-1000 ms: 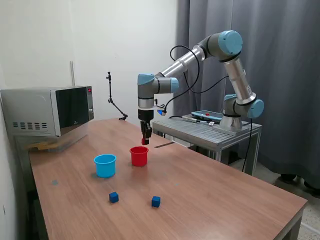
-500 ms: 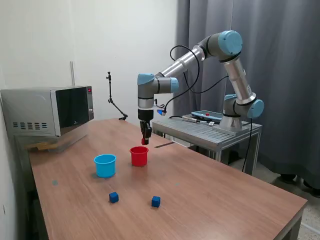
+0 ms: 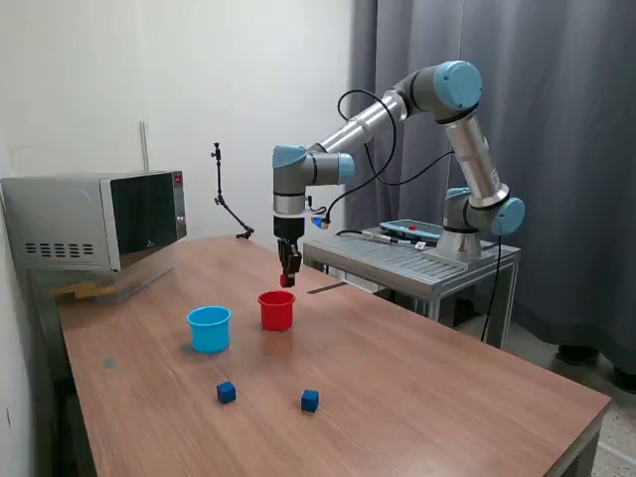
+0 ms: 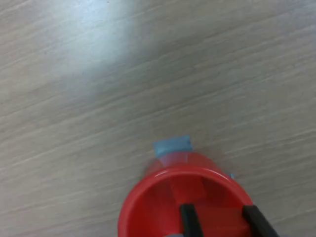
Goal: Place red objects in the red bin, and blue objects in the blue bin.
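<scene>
Two-finger gripper [image 3: 287, 278] hangs just above the small round red plastic cup [image 3: 277, 310] in the exterior view, clamped on a small red cube [image 3: 286, 282]. Light blue plastic cup [image 3: 209, 329] sits just beside the red one, toward the exterior view's left. Two dark blue cubes [image 3: 227, 393] [image 3: 310, 399] lie on the wooden table [image 3: 417, 397], nearer the camera, well apart from both cups.

Wrist view: gripper [image 4: 222, 222] fingers sit over the red cup [image 4: 148, 202] mouth, w/ red between them.

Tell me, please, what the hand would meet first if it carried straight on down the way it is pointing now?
Most likely the red cup. The hand points straight down above it, and in the wrist view its fingers sit over the cup's open mouth. It appears to grip something red, so that would probably enter first; exact depth is unclear.
</scene>
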You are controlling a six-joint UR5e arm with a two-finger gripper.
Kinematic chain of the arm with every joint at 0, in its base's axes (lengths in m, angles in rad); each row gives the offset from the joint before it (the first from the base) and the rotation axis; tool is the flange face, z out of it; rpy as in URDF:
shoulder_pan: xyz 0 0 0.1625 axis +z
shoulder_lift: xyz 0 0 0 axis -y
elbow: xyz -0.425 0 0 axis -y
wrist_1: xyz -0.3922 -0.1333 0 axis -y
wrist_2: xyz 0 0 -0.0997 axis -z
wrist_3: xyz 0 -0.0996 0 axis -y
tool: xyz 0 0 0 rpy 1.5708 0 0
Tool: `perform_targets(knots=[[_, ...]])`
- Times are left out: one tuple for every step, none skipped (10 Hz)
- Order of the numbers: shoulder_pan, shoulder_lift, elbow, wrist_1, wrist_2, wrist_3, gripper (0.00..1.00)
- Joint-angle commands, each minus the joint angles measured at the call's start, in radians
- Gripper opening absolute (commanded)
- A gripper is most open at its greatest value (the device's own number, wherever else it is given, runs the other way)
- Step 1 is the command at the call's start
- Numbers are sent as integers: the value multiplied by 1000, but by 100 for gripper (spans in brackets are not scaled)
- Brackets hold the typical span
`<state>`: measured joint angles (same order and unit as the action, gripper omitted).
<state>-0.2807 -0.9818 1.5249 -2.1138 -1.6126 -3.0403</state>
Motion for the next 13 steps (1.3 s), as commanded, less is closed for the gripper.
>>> perform_targets(knots=[[0,0,1,0,-1,0,0],[0,0,1,-1,-1,0,100],[0,0,1,-3,-1,0,100],[0,0,1,-3,-1,1,100],[0,0,1,-3,-1,1,100],[0,0,1,-5,-1,1,100],[3,0,1,-5,0,0,100],[6,-2,-2,-2,0,0,100],[32,-8,-21,-2,8,6,100],[113,6,-69,-2,19,17,100],[188,61,-133,2,19,41,100],[248,107,-190,2,20,85,100],[279,141,-247,0,19,210,100]])
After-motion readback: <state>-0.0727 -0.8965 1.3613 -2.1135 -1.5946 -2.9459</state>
